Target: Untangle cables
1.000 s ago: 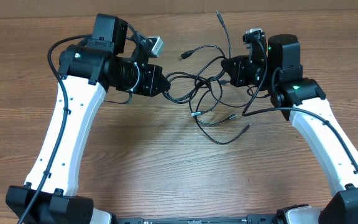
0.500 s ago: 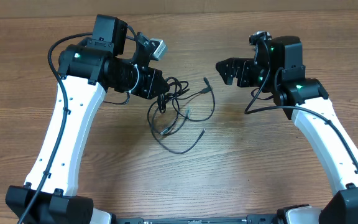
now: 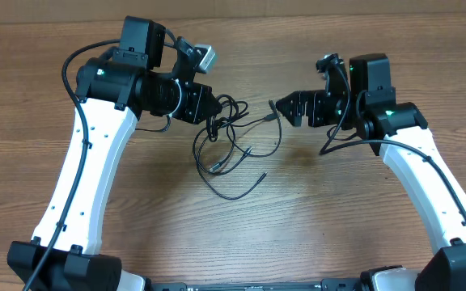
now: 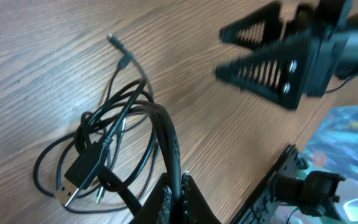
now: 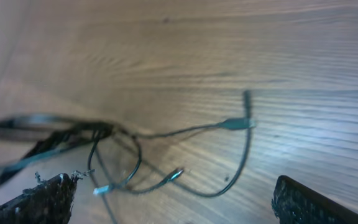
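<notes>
We clamp the cables point(image 4: 169, 140) in our left jaws as an anchor. Right jaws gape wide beside a plug point(image 5: 236, 124).

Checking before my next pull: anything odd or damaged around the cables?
Nothing looks damaged. The cables are one knotted bunch, pinched in the shut left gripper and hanging above the table. The right gripper is open and empty, close to one loose plug end.

The left pincer point(image 4: 176, 190) pinches looped cables point(image 4: 82, 167) over the table point(image 4: 36, 56), right pincer point(image 4: 222, 55) spread opposite.
</notes>
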Action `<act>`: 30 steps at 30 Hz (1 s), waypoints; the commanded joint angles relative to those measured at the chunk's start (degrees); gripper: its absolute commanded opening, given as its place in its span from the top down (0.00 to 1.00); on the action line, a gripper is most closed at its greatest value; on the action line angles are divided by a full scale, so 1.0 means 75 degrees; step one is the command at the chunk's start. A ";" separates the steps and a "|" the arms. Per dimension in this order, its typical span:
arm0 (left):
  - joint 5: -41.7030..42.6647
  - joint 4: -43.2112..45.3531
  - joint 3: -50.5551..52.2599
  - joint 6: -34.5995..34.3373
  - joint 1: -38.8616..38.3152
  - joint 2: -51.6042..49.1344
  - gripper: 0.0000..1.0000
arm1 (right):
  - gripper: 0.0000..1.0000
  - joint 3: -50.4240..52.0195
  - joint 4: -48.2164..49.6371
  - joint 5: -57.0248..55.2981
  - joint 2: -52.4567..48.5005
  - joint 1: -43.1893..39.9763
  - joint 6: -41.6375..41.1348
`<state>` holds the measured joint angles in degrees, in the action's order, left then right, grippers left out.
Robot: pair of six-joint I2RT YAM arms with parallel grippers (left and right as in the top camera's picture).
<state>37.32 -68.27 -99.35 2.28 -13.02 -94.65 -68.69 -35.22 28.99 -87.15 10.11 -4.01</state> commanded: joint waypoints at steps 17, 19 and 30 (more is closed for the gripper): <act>0.3337 0.0568 -0.0175 -0.0280 0.0883 0.0484 0.96 | 0.00 -0.0140 -0.0286 0.3684 0.0146 -0.0015 0.2742; 0.3593 0.0565 -0.0175 -0.0283 0.1046 0.0530 0.96 | 0.00 -0.0140 -0.0286 0.3780 0.0146 -0.0015 0.2739; 0.4945 0.0562 -0.0175 -0.0388 0.1775 0.0539 0.96 | 0.00 -0.0140 -0.0280 0.4240 0.0149 -0.0006 0.2305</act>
<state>69.67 -64.45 -99.35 -0.10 -0.45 -92.36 -68.69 -37.56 58.76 -87.15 10.13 14.63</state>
